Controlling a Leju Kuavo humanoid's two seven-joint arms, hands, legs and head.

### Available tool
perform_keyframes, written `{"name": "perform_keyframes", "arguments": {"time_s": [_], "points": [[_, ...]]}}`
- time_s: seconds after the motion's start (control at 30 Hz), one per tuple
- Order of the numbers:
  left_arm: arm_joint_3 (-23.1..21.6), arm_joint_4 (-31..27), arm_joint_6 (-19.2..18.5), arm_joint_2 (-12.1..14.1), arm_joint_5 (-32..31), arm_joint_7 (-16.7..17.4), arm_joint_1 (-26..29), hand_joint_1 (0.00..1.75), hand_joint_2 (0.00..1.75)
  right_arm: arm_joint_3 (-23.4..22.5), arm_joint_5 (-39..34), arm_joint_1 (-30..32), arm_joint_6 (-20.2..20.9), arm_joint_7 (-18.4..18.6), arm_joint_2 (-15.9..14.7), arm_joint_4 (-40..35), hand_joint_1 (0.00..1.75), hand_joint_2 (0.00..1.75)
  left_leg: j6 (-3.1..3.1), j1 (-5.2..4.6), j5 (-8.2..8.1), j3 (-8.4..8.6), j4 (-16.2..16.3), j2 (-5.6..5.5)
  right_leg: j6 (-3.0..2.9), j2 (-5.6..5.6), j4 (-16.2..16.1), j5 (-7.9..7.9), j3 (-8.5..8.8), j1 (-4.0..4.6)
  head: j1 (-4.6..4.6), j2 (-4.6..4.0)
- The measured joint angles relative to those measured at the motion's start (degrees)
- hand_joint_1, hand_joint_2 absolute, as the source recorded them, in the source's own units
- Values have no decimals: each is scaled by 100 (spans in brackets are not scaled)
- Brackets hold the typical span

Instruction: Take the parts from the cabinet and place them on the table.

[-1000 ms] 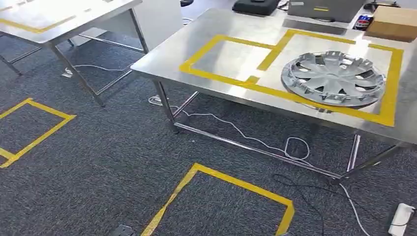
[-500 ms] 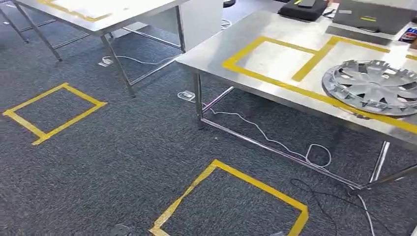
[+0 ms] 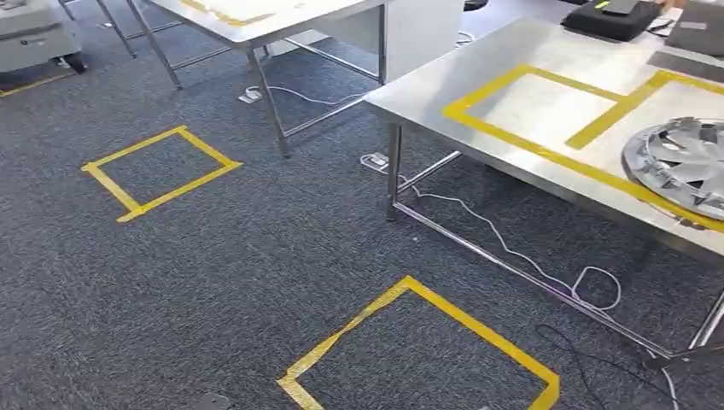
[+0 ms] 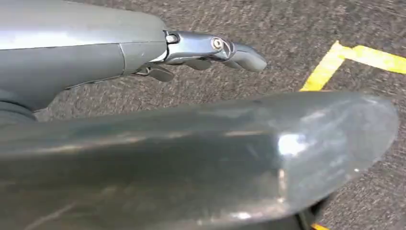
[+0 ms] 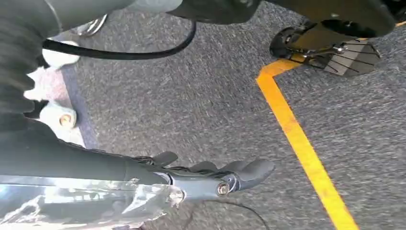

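Observation:
A silver hubcap (image 3: 683, 166) lies on the steel table (image 3: 478, 77) at the right edge of the head view, inside a yellow tape frame; part of it is cut off by the picture's edge. My left hand (image 4: 210, 50) hangs over the grey carpet with its fingers stretched out, holding nothing. My right hand (image 5: 210, 175) also hangs over the carpet, its fingers extended with nothing in them. Both hands are far from the hubcap.
Two yellow tape squares mark the carpet, one at the left (image 3: 162, 171) and one near me (image 3: 427, 350). A second steel table (image 3: 282, 17) stands at the back, a grey cart (image 3: 34, 34) at the far left. A white cable (image 3: 512, 252) lies under the near table.
The camera has turned left: the whole scene has slid to the right, the hubcap now sits at the picture's right edge, and the grey cart has come into view.

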Motion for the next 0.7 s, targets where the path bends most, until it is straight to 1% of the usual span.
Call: {"name": "perform_keyframes", "arguments": {"time_s": [0.03,0.07,0.1,0.13,0.17,0.2,0.23,0.27,0.3,0.33,0.37,0.4,0.43,0.47,0.5,0.53,0.57,0.6,0.63,0.67,0.7], "points": [[0,0,0,-2,0,0,-7,0,0,0,0,-5,0,0,0,0,0,175,-7,1,162,262,-450,304,35,-48,4,-11,21,24,-2,0],[-2,0,0,-20,0,2,-36,0,0,0,0,0,0,-2,-2,0,0,175,-13,-33,114,354,-708,498,85,-92,61,-49,3,75,-43,0],[-2,0,11,-20,-2,7,-57,0,0,0,2,2,-2,0,-2,0,0,175,128,-29,121,307,-660,380,106,-149,55,-45,-3,86,-24,2],[-2,0,18,-17,-20,9,-49,0,0,0,4,0,-15,-2,-2,0,0,175,158,-35,119,279,-660,339,129,-211,52,-45,2,87,2,0],[-2,0,17,-11,-20,15,-28,0,0,0,15,-7,-33,-13,-4,0,0,175,193,-56,121,257,-658,267,146,-279,41,-42,21,78,9,2],[-2,0,18,-11,-20,26,-19,0,0,2,17,-15,-70,-26,-2,0,0,175,245,-49,146,257,-667,200,180,-339,47,-60,30,58,-4,0],[0,0,17,-15,-20,26,-1,0,0,6,37,-26,-94,-39,-2,0,0,175,283,-31,167,254,-675,137,234,-114,140,-161,-20,30,13,0],[0,0,17,-13,-22,28,-5,0,0,9,53,-26,-105,-59,-2,0,0,175,318,-31,179,246,-675,93,238,133,412,-357,-134,21,33,0],[-2,0,11,-15,-26,28,-21,0,0,13,59,-17,-120,-63,-2,0,0,175,351,-33,188,231,-674,29,235,266,864,-592,-334,23,42,0],[-2,0,2,-20,-26,28,-32,0,0,15,66,-10,-131,-61,-2,0,0,175,372,-43,195,221,-674,-56,235,340,1370,-808,-565,28,44,0],[-4,0,-2,-22,-28,28,-34,0,0,24,72,2,-131,-63,-4,0,0,175,379,-54,199,217,-673,-134,230,378,1815,-953,-780,35,46,0],[-4,0,-2,-22,-28,28,-26,0,0,37,81,11,-131,-61,-4,0,0,175,385,-63,203,217,-673,-214,211,386,1972,-940,-875,37,46,0],[-4,0,0,-20,-28,28,-18,0,0,46,85,17,-131,-61,-4,0,0,175,385,-68,204,220,-671,-289,197,391,1874,-818,-843,38,44,0],[-4,0,-2,-15,-26,28,-13,0,0,48,87,16,-131,-63,-4,0,0,175,377,-69,210,224,-670,-386,176,412,1486,-551,-671,38,46,0],[-4,0,-2,-17,-28,28,-14,0,0,52,90,12,-136,-66,-4,2,0,175,364,-68,218,231,-669,-464,157,469,1030,-306,-458,33,46,0],[-6,0,-2,-22,-28,28,-19,0,0,55,94,10,-146,-72,-4,2,0,175,355,-62,220,234,-669,-535,153,698,490,-65,-195,10,48,0],[-7,0,-4,-24,-28,28,-31,0,0,57,92,11,-157,-79,-2,2,0,175,320,-95,220,214,-645,-591,142,945,218,-85,-85,-11,50,0],[-7,0,-4,-24,-28,26,-39,0,0,59,92,7,-155,-90,0,2,0,175,295,-93,230,170,-614,-668,155,900,130,-112,-29,-35,33,0],[-9,0,-11,-22,-31,26,-39,0,0,61,94,11,-138,-92,0,7,0,175,259,-69,256,132,-619,-708,143,869,153,-107,-49,-13,31,0],[-11,0,-68,-22,-28,26,-27,0,0,70,105,10,-105,-98,0,11,0,175,216,-51,277,108,-629,-766,114,819,179,-107,-64,9,37,0],[-11,0,-171,-20,-15,22,-11,0,0,83,120,9,-87,-100,2,11,0,175,182,-45,289,88,-629,-825,82,756,168,-90,-67,9,31,0]]}}
